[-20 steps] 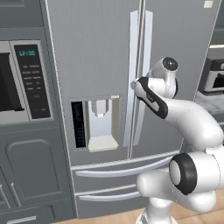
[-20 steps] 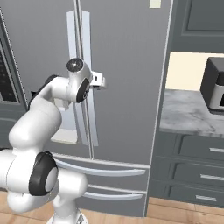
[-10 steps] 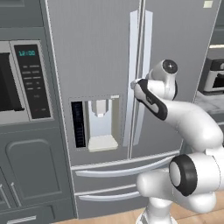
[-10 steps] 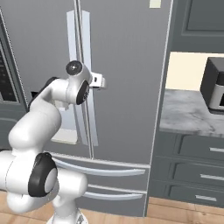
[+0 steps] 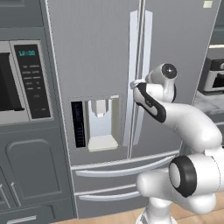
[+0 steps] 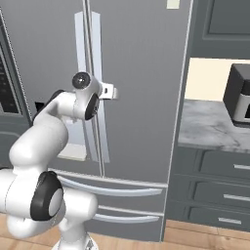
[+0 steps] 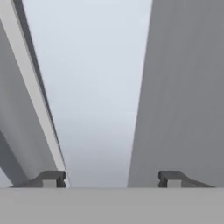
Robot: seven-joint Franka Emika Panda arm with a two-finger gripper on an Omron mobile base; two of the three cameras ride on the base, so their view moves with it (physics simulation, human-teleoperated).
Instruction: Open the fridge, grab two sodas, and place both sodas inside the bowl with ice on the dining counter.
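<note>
Gripper at the fridge handle, doors not yet opened

The fridge (image 5: 109,65) stood with both doors shut, filling the middle of the left base view, its two long silver handles (image 6: 97,73) flanking the centre seam. The gripper (image 7: 109,179) sat on the right-hand door's handle; in the hand view that pale bar ran from 6 to 12 o'clock between the finger tips (image 7: 51,178), which stood apart on either side of it with gaps showing, so no firm pinch was evident. A wall oven (image 5: 26,83) lay at 9 o'clock of the fridge; a marble counter (image 6: 205,127) at 3 o'clock. By my judgement nearly everything remained: opening, fetching both sodas, filling the bowl.
</note>
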